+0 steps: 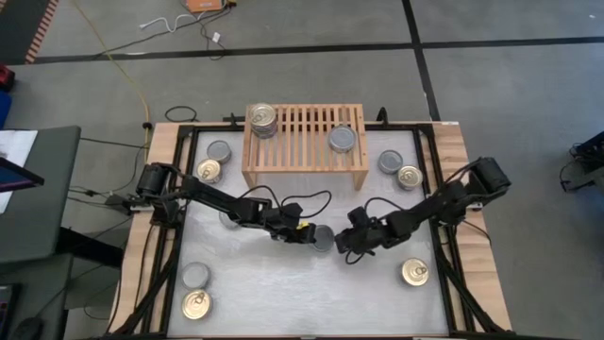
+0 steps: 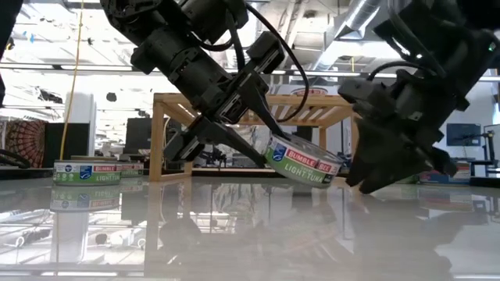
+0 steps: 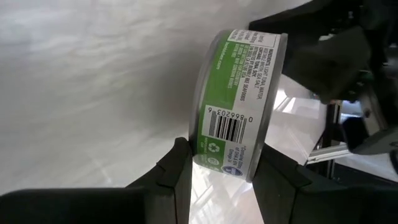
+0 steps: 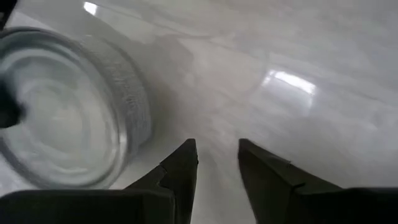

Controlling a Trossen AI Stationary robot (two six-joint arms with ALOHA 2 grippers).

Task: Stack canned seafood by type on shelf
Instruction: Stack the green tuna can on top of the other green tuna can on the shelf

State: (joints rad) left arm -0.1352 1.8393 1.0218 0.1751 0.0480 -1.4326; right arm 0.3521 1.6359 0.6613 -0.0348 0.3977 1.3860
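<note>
My left gripper (image 1: 307, 232) is shut on a green-labelled can (image 2: 301, 162) with a silver top, at the table's middle in front of the shelf. The shelf (image 1: 302, 161), a light-wood slatted rack, stands at the far edge. It carries a stack of cans (image 1: 262, 120) on its left and a single silver can (image 1: 342, 140) further right. My right gripper (image 1: 345, 247) hovers just right of the held can, open, with nothing between its fingers (image 4: 183, 165). The can's silver face (image 4: 62, 112) shows beside them. My left gripper pinches the can at the edge nearest the wrist (image 3: 227, 158), one finger on each flat face. The fingers (image 3: 177, 171) come slanting down from the table's left. The can sits tilted, its right side lower. Whether its low edge (image 2: 332, 178) touches the table I cannot tell.
Loose cans lie on the white tabletop: two at the far left (image 1: 219, 150) (image 1: 209, 170), two at the far right (image 1: 390, 161) (image 1: 409, 177), one at the near right (image 1: 415, 272), two at the near left (image 1: 195, 276) (image 1: 195, 304).
</note>
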